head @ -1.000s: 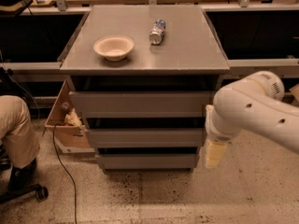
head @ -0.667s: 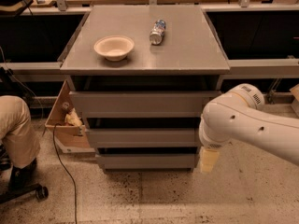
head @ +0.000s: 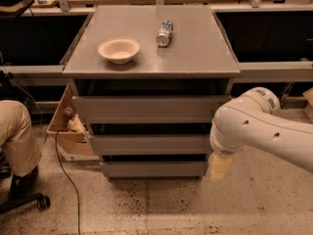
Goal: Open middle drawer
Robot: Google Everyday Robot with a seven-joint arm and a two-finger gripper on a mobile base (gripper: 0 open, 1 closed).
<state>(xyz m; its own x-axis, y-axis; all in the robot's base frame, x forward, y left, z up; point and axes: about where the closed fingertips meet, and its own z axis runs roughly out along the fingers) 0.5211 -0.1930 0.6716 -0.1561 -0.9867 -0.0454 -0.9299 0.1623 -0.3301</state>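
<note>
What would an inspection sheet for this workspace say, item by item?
Surface: grey cabinet top, holding two items.
Job's things: middle drawer, looks shut.
Clutter: bowl upright; can lying on its side, apart from the bowl.
Grippers: end effector hangs low by the cabinet's right front corner, near the drawer's right end; contact unclear.
Cables: black cable trailing over the floor left of the cabinet.
Surroundings: open cardboard box left of the cabinet; person's leg at far left.

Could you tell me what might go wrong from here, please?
The gripper hangs right of the cabinet, level with the lowest drawer, so it may catch that front instead of the middle drawer. The middle front shows no handle, so a grip could slip. A jolt might roll the can lying on top.
</note>
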